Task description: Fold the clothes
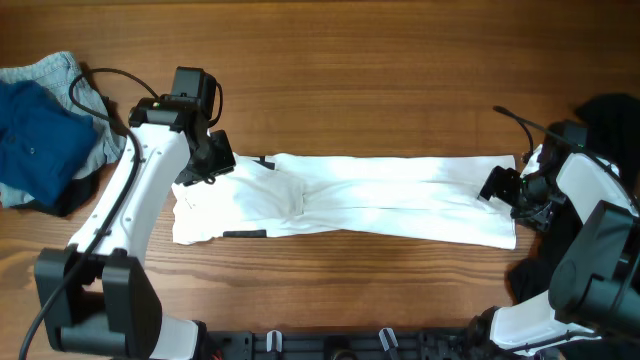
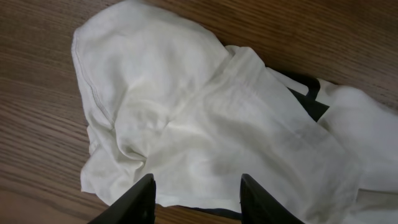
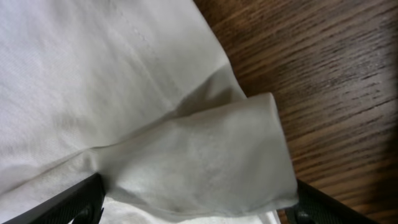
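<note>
The white shirt (image 1: 380,200) lies mid-table as a long, flattish band of soft, thin cotton on the wood-grain table (image 1: 350,80), with a short black bar mark (image 1: 245,233) near its left end. The left gripper (image 1: 205,165) sits over that rumpled, stitched-hem end, jaws apart, pinching nothing. The right gripper (image 1: 497,186) straddles a folded flap at the other end, jaws wide, cloth loose between them. A navy garment (image 1: 35,135) on a light-blue one (image 1: 55,72) is heaped far left; a black garment (image 1: 610,115) lies far right.
</note>
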